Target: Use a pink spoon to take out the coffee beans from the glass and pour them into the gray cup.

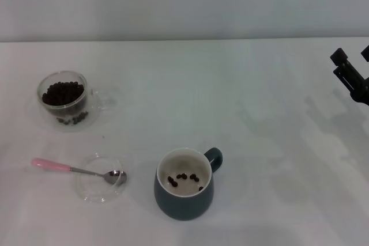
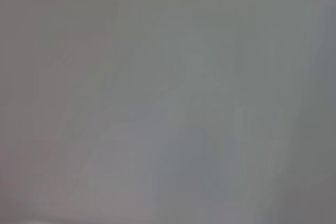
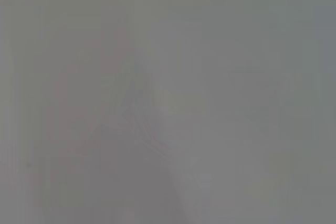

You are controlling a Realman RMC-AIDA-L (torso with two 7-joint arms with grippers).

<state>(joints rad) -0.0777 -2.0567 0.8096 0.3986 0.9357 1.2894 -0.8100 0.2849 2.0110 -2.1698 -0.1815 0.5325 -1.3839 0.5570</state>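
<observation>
- Right pincer (image 1: 353, 61) at the surface's (image 1: 259, 84) far right edge — prongs seemingly apart, holding nothing.
- Pink spoon (image 1: 75, 169) well apart from it, bowl resting in a clear dish (image 1: 101, 194).
- Glass (image 1: 63, 97) holds coffee beans (image 1: 63, 92); a few lie in the gray cup (image 1: 183, 184).

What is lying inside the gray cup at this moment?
The gray cup holds a few coffee beans scattered on its cream-white bottom, seen from the head view. The near inner wall is hidden by the rim.
</observation>
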